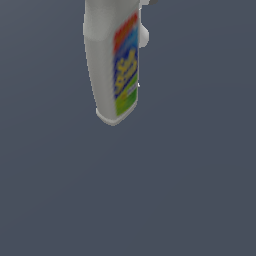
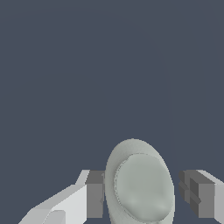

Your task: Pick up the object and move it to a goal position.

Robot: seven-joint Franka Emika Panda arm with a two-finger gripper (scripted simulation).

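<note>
Exterior view shows the bottle (image 1: pixel 112 65) hanging near the top of the frame, its base pointing down and towards the camera and its striped label (image 1: pixel 126 67) turned to the exterior view's right. Its upper part runs out of the picture, so neither cap nor neck can be seen there, and nothing shows beneath it but plain grey ground.

The wrist view looks along the bottle's length: the pale oval end of the bottle (image 2: pixel 141 186) sits between the two dark finger pads of the gripper (image 2: pixel 141 194). One pad (image 2: pixel 94 194) lies against the bottle's side; the other pad (image 2: pixel 194 194) appears to stand just clear of it, with a thin strip of background between. The bottle seems to be carried, yet whether the jaws are truly clamped cannot be told from these pictures.

No goal marker is visible, so the remaining travel is unknown. The step in hand is judged to be the carry. It would go best with a steady squeeze, smooth unhurried motion and no sudden wrist turns, since a tall bottle held near one end may swing or slip.
</note>
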